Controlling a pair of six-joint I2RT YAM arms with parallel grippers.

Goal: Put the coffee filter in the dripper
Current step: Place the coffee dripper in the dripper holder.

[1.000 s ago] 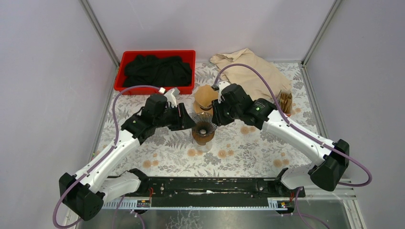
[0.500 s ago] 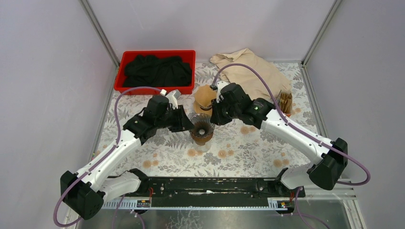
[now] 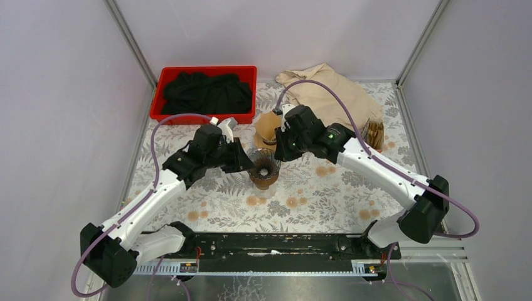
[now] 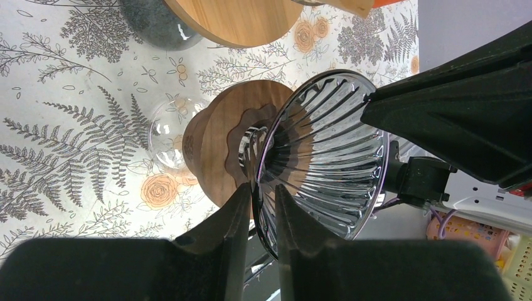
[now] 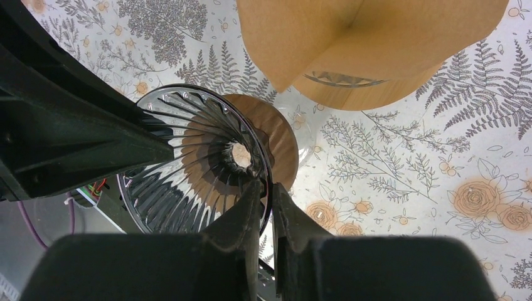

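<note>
The glass ribbed dripper (image 3: 264,168) with a wooden collar is at the table's middle, its mouth empty. My left gripper (image 3: 251,164) is shut on its left rim; in the left wrist view the jaws (image 4: 263,200) pinch the rim of the dripper (image 4: 326,144). My right gripper (image 3: 277,157) is shut on the opposite rim, and in the right wrist view (image 5: 268,195) the rim of the dripper (image 5: 188,157) passes between the jaws. The brown paper coffee filter (image 3: 268,127) sits just behind the dripper, apart from both grippers; it also shows in the right wrist view (image 5: 370,44).
A red tray (image 3: 164,78) holding black cloth (image 3: 204,93) stands at the back left. A beige cloth (image 3: 329,94) lies at the back right. A small holder of brown filters (image 3: 374,135) stands at the right. Walls close the sides and back.
My right gripper has shifted a little to the left and away. The right arm has leaned further left. The filter has not moved.
</note>
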